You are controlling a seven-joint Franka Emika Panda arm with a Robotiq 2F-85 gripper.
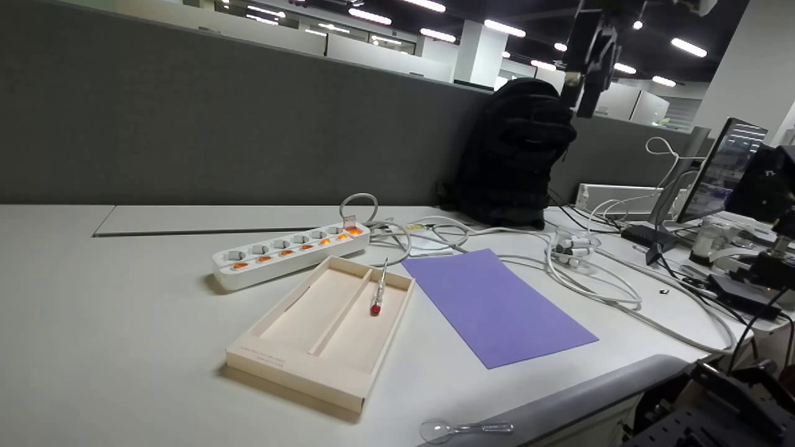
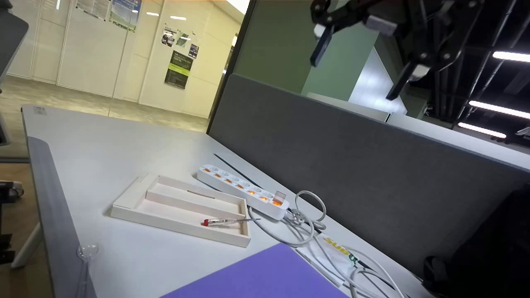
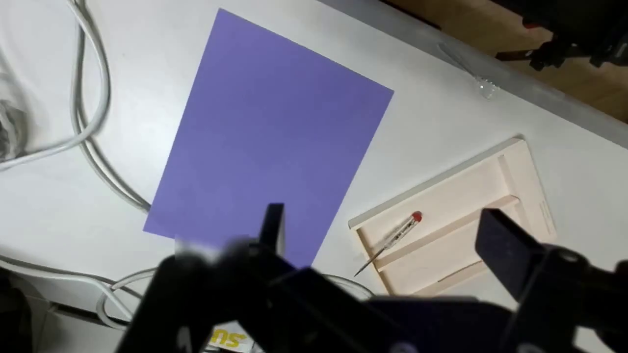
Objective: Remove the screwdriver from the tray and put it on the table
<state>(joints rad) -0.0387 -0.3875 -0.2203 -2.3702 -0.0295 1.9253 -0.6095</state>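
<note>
The screwdriver (image 1: 377, 295) has a clear handle with a red end and a thin metal shaft. It leans in one long compartment of the beige tray (image 1: 292, 375), its shaft over the short end rim and its tip outside. In an exterior view, the screwdriver (image 2: 223, 222) and tray (image 2: 174, 227) rest on the pale table (image 2: 124, 145). My gripper (image 2: 353, 81) is open and empty, high above the table; it also shows at the top of an exterior view (image 1: 578, 107). In the wrist view, the screwdriver (image 3: 401, 232) appears between the open fingers (image 3: 382, 210), well below them.
A white power strip (image 1: 292, 256) stands beside the tray, with loose cables (image 1: 435, 233) behind. A purple sheet (image 1: 497, 304) lies on the tray's other side. A clear spoon (image 1: 466, 428) lies at the table edge. A black backpack (image 1: 515, 155) leans on the grey partition (image 1: 248, 124).
</note>
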